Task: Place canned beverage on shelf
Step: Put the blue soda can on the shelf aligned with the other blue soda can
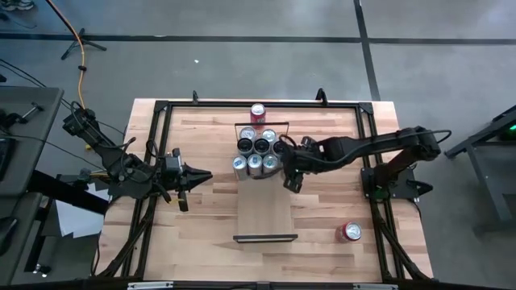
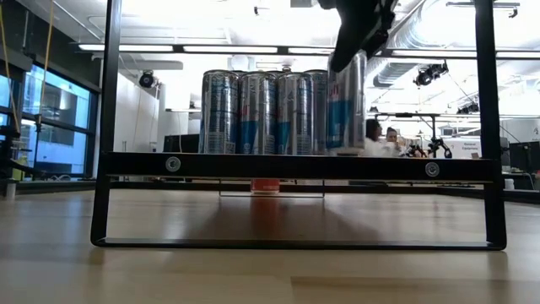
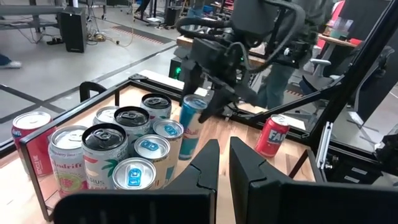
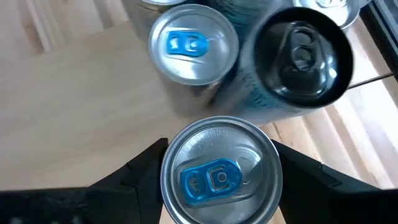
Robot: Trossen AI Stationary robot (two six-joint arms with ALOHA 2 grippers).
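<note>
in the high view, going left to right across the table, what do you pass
left pincer → can cluster on the shelf → right pincer shut on a can → red can standing upright

Readable: "Fa…" in white on red soda can (image 3: 272,135) standing on desk; some other can labels partly legible.

Shelf (image 1: 264,211): pale plank on table (image 1: 201,242). Can cluster (image 1: 256,153) stands on its far end, just beside right claw (image 1: 284,165). Table: red can (image 1: 351,232) standing well apart from claw; another (image 1: 258,112) upright beyond shelf.
</note>
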